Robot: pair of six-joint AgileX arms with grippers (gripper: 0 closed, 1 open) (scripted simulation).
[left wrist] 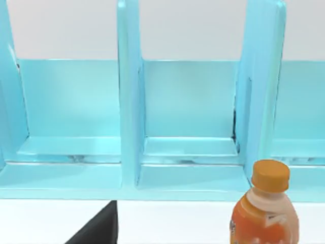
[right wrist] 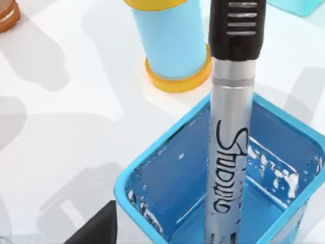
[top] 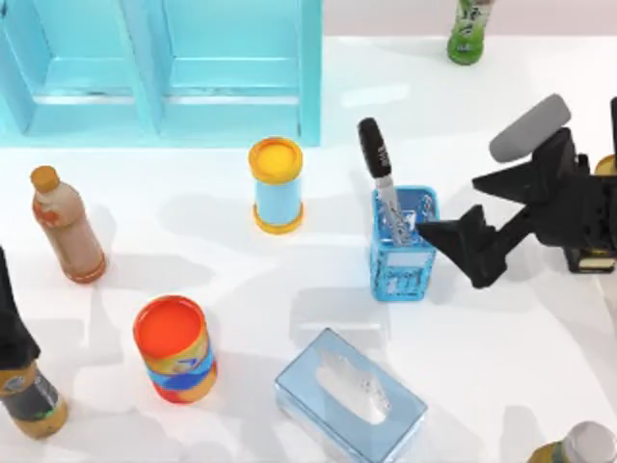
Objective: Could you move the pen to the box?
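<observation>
The pen (top: 377, 162) stands cap-up inside the blue box (top: 403, 258), leaning toward the back left. Seen from the right wrist, the pen (right wrist: 229, 127) has a black cap and a silver barrel with black print, and its lower end rests within the box's walls (right wrist: 152, 175). My right gripper (top: 447, 206) hovers just right of the box, open and holding nothing, apart from the pen. My left arm (top: 10, 323) is parked at the table's left edge. One dark finger (left wrist: 96, 231) of its open gripper shows in the left wrist view.
A turquoise shelf (top: 159, 68) fills the back left. A blue can with a yellow lid (top: 277, 185), an orange can (top: 174, 349), a clear tissue box (top: 349, 397) and bottles (top: 67, 224) (top: 469, 29) (top: 34, 397) (top: 578, 446) stand around.
</observation>
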